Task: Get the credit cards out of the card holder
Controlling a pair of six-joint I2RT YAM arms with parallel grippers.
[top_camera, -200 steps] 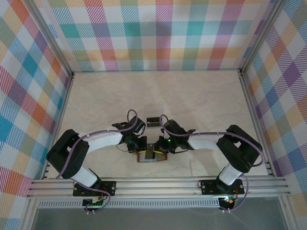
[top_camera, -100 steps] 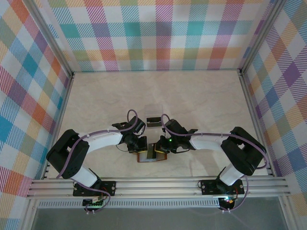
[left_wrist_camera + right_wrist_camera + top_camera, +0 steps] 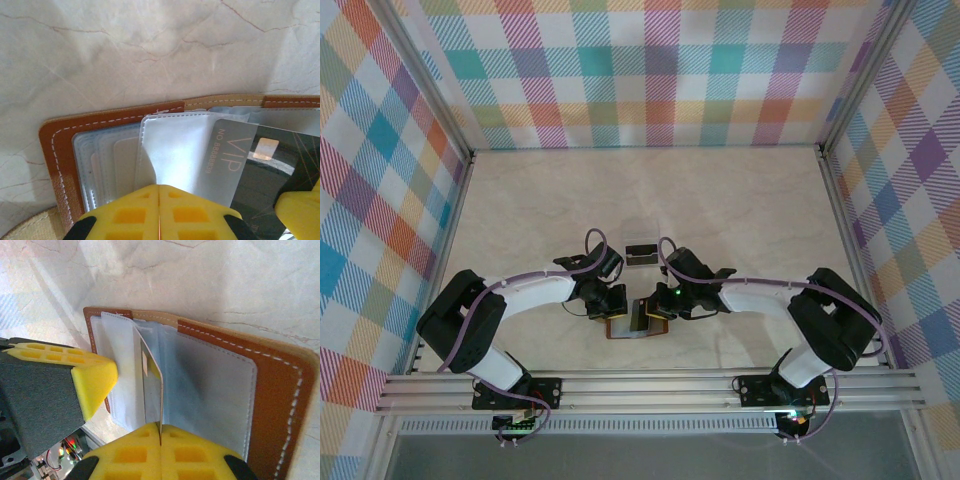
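The reddish-brown card holder (image 3: pixel 623 331) lies open on the table between both arms. In the left wrist view my left gripper (image 3: pixel 159 189) is shut on a clear pocket sleeve (image 3: pixel 175 145) of the card holder (image 3: pixel 55 145). A dark grey credit card (image 3: pixel 235 162) with a light "VIP" band sticks out of the pockets to the right. In the right wrist view my right gripper (image 3: pixel 160 429) is shut on that card's near edge; the card (image 3: pixel 151 382) stands on edge over the open holder (image 3: pixel 280 385). A clear plastic box with a dark part is on the table beyond the grippers.
The left gripper's yellow fingertip (image 3: pixel 95 377) sits close to the left of the held card. The metal frame rail (image 3: pixel 650 385) runs in front of the holder at the near edge. Checked walls (image 3: pixel 650 70) enclose the pale table (image 3: pixel 740 200).
The right arm has shifted slightly and the dark card shows further out of the holder. The left gripper has stayed on the holder.
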